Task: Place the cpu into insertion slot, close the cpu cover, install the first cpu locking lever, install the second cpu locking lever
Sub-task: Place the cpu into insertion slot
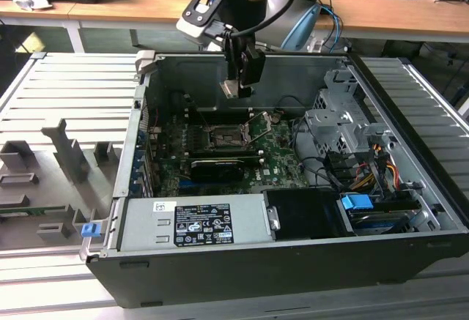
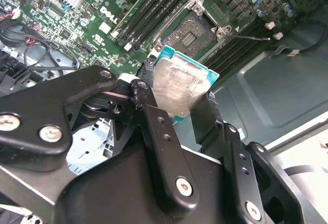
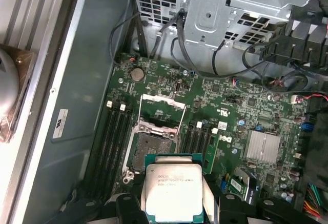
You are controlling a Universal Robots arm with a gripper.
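My gripper (image 1: 236, 86) hangs above the open computer case, shut on the cpu (image 1: 231, 88), a small square chip with a pale metal face. In both wrist views the cpu (image 2: 179, 83) (image 3: 171, 190) sits clamped between the black fingers (image 2: 146, 96), above the green board. The insertion slot (image 3: 151, 144) (image 2: 192, 32) (image 1: 223, 138) lies bare below and a little ahead of the chip, its dark centre showing. The cpu cover (image 3: 161, 108) (image 1: 258, 126), a thin silver frame, stands swung open at the slot's far edge. A thin metal lever (image 2: 251, 38) sticks out beside the slot.
Memory slots (image 3: 110, 142) flank the socket. A long black card (image 1: 216, 166) lies in front of it, and a finned heatsink (image 3: 264, 147) sits nearby. The metal drive cage (image 1: 341, 126) with cables (image 1: 366, 173) fills the exterior view's right. The case walls (image 1: 139, 137) ring the board.
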